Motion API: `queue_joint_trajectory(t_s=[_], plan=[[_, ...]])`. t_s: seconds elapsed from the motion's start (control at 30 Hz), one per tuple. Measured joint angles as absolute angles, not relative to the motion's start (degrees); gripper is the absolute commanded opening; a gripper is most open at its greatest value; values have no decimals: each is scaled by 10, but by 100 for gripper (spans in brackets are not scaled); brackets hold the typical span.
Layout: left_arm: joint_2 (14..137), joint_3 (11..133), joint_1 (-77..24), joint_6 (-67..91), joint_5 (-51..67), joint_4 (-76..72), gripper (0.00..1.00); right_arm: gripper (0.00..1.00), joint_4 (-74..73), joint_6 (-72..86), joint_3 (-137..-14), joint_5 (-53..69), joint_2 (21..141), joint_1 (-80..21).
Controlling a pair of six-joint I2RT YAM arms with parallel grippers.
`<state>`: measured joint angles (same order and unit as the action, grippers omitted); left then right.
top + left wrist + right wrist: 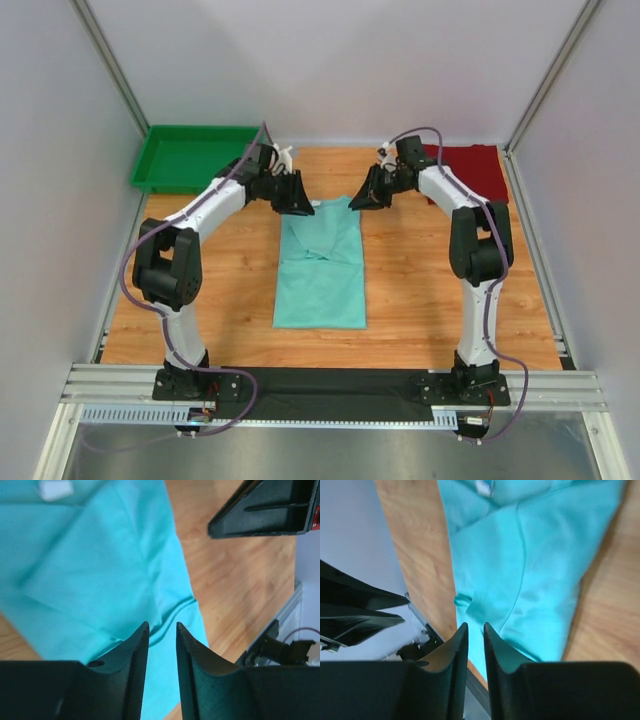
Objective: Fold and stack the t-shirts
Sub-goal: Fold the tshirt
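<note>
Folding of mint-green t-shirt point(320, 265) in hand; it lies mid-table, sleeves turned in. Left gripper point(304, 207) and right gripper point(357, 203) hover at its shoulder corners, jaws slightly apart, empty. Next move probably needs both corners pinched and drawn toward the hem. Dark red t-shirt point(480, 166) lies far right.

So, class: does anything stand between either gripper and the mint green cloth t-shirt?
Nothing visible does. The left gripper and right gripper hang over the far corners of the mint green cloth t-shirt, with only open air beneath their fingertips.
</note>
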<state>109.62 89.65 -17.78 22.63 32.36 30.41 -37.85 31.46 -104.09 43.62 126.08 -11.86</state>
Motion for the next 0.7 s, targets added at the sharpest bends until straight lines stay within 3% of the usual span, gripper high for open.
queue_joint_trajectory(t_s=[0.1,0.37,0.6,0.7], plan=[[1086,820,-215,260,358,237,29,7,-348,320,-971,462,1231,-147],[1195,738,-236,314,394,160,22,3,-306,325,-917,467,1301,-149],[1189,751,-243,313,396,153,48,4,-352,278,-946,452,1324,-95],[1149,747,-248,306,361,181,51,18,-388,246,-958,413,1311,-93]])
